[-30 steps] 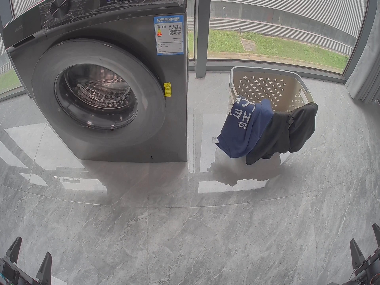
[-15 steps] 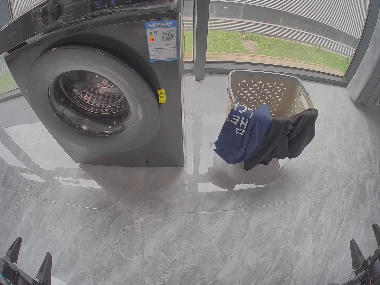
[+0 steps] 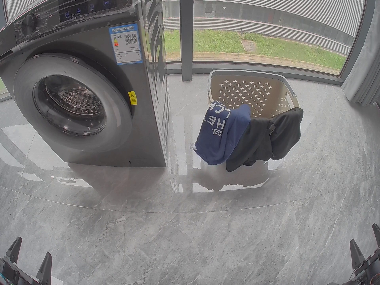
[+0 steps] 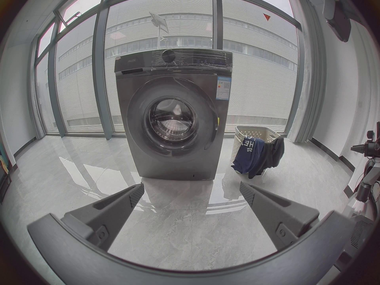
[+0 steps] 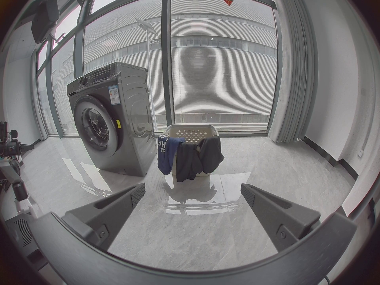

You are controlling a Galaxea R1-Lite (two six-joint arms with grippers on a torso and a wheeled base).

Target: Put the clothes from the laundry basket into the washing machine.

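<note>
The left gripper point(image 3: 32, 247) sits in the bottom left corner of the head view. The right gripper point(image 3: 364, 234) sits in the bottom right corner. Both have their fingers spread wide and hold nothing.

The clothes are well away from both grippers, up past the middle of the picture. A blue shirt point(image 3: 221, 133) and some black clothes point(image 3: 265, 137) hang over the near rim of the basket point(image 3: 245, 90). They are side by side and touching, with the blue one on the left.

The basket stands on the floor near the washer point(image 3: 79, 99), on its right. The washer is in the upper left. Its round door looks shut, but the shine on the glass makes that hard to tell.

The floor point(image 3: 198, 234) is shiny grey stone. Behind the basket is a big window point(image 3: 257, 16) with grass outside. A curtain point(image 3: 364, 68) hangs at the upper right.
</note>
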